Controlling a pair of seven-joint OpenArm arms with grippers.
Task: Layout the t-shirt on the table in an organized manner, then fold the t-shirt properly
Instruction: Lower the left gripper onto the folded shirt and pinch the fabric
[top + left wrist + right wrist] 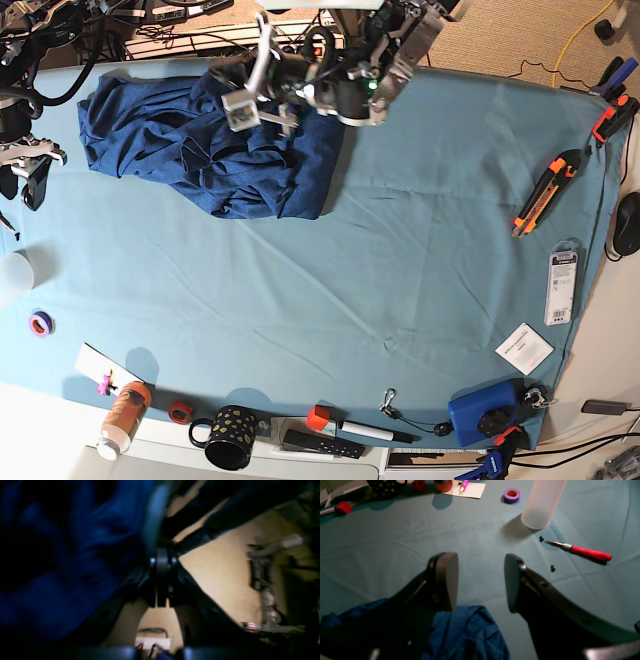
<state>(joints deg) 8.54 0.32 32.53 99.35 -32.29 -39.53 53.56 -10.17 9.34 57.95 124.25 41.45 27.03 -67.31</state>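
Dark pads of the right pincer [481, 582] fill the foreground of the right wrist view, standing well apart with nothing between them; a bunched edge of the t-shirt [467, 632] lies just beneath, on the teal-covered counter [395, 545]. Beyond stand a frosted cylinder [541, 502], a red-handled screwdriver [585, 551], a roll of purple tape [511, 495] and two small dark screws [552, 567].

Left wrist view: the left pincer [162, 580] appears with its jaws drawn together. Blue fabric of the t-shirt [62, 562] crowds one side of it, but the frame is blurred and dark, so whether cloth is pinched there cannot be told.

Base view: the t-shirt [200, 140] lies crumpled in a heap at the far edge of the counter [400, 260], towards this view's left; the left arm's pincer [245, 105] sits over the heap. The right arm shows only at the left margin, well apart from the bulk of the garment.

Step in hand, as judged: the laying-out phase, barely begun; no sleeve, hem or collar is yet spread flat. The next move seemingly calls for lifting an edge and drawing the cloth towards the bare centre, with the free pincer taking a second corner.

Only the base view gives the garment's whole shape; only the right wrist view resolves the screws.
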